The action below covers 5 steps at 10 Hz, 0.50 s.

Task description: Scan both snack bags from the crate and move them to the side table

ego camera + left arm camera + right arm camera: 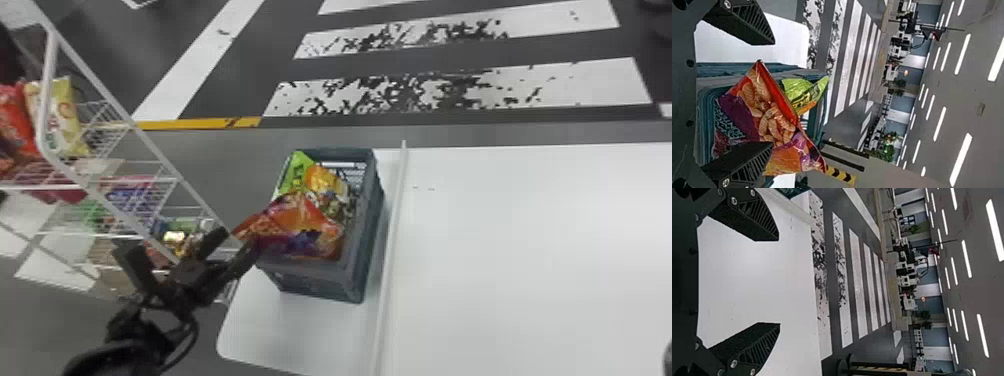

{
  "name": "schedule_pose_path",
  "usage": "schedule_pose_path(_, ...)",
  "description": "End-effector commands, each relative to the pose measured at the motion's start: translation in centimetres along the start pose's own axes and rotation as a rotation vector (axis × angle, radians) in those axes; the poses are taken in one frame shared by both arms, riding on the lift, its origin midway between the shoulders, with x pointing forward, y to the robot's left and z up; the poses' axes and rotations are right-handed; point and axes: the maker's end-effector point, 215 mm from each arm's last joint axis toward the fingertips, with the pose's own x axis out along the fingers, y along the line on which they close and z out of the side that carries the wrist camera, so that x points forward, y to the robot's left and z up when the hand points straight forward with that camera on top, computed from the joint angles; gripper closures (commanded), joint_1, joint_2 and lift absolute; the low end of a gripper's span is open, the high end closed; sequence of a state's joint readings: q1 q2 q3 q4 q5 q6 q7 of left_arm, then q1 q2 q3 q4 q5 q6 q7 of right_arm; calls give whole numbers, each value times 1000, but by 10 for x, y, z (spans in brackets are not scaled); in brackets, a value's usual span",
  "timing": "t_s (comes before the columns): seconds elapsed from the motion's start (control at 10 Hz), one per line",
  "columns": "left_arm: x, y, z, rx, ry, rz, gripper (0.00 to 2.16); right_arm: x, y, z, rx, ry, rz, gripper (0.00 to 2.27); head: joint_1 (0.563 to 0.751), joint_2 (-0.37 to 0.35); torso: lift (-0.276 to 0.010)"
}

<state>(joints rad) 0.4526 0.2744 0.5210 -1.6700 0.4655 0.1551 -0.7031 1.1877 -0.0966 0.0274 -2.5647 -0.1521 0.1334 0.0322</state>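
One white table (525, 240), spreading across the right of the head view and running under the crate at its left end. One white wire rack (157, 150), standing on the left and carrying assorted packets, a yellow one (65, 117) and a red one (17, 120) among them. One dark blue-grey crate (320, 280), sitting upright on the table beside a pale raised strip (392, 225), its open top facing up. One left gripper (185, 242), hovering at the rack side of the crate, its two black fingers standing wide apart, one of them overlapping the nearer bag in the left wrist view. One right gripper (778, 282), hanging over bare white tabletop, its fingers likewise standing well apart and gripping nothing. One red, orange and purple snack bag (305, 225), lying tilted across the near part of the crate and poking over the rim towards the left gripper, its printed front showing puffed, ridged pieces. One green-and-orange snack bag (295, 175), resting inside the crate, leaning against the wall behind the red, orange and purple one.
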Motion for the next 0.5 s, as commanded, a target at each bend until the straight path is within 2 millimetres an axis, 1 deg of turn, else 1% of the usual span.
schedule_pose_path(0.0, 6, -4, -3, -5, 6, -9, 117, -1, 1, -1, -3, 4, 4, 164, 695, 350, -29)
schedule_pose_path(0.1, 9, -7, -2, -6, 2, -17, 215, -1, 1, 1, -4, 3, 5, 164, 695, 350, -29)
schedule_pose_path(0.2, 11, -9, 0, -7, -2, -19, 218, -1, 2, -1, -3, 6, 7, 164, 695, 350, -29)
schedule_pose_path(0.3, 11, -8, -3, -10, 7, -18, 434, -1, 2, -1, -5, 7, 10, 167, 695, 350, -29)
schedule_pose_path(0.4, 11, -8, -3, -9, 7, -16, 714, -1, 3, -1, -4, 7, 11, 164, 695, 350, -29)
